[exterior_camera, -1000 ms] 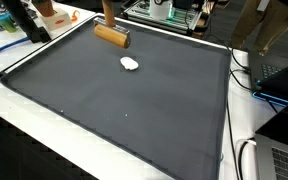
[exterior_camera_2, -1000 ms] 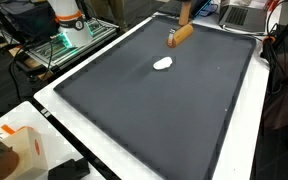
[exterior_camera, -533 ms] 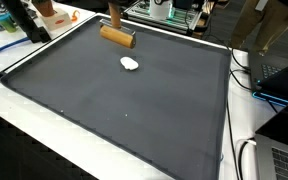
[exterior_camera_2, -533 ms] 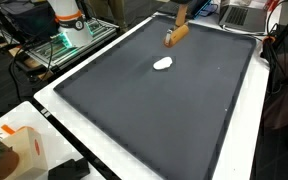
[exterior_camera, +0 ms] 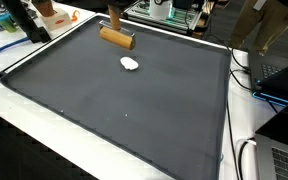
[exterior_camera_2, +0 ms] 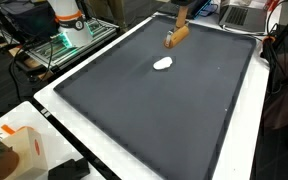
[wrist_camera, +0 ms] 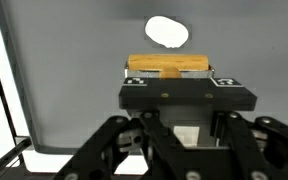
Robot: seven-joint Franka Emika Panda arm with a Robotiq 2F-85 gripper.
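My gripper [exterior_camera: 111, 22] [exterior_camera_2: 181, 20] hangs over the far part of the dark grey mat [exterior_camera: 124, 110] [exterior_camera_2: 154, 110], shut on a light-brown wooden roller [exterior_camera: 116, 37] [exterior_camera_2: 177, 36]. The roller is held crosswise, high above the mat. In the wrist view the roller [wrist_camera: 169, 65] shows just past the black gripper [wrist_camera: 170, 74] body, and the fingertips are hidden. A small white lump [exterior_camera: 130, 64] [exterior_camera_2: 163, 64] [wrist_camera: 167, 32] lies on the mat a short way from the roller, apart from it.
A white table rim [exterior_camera: 44, 125] [exterior_camera_2: 74, 115] frames the mat. An orange and white box [exterior_camera_2: 22, 150] stands at one corner. Cables and a laptop [exterior_camera: 281, 75] sit beside the mat, and a rack with gear [exterior_camera_2: 64, 45] stands beyond it.
Over the last second the gripper shifted slightly along the mat's far edge with the roller in it. It has held still for the last half second. The white lump has not moved.
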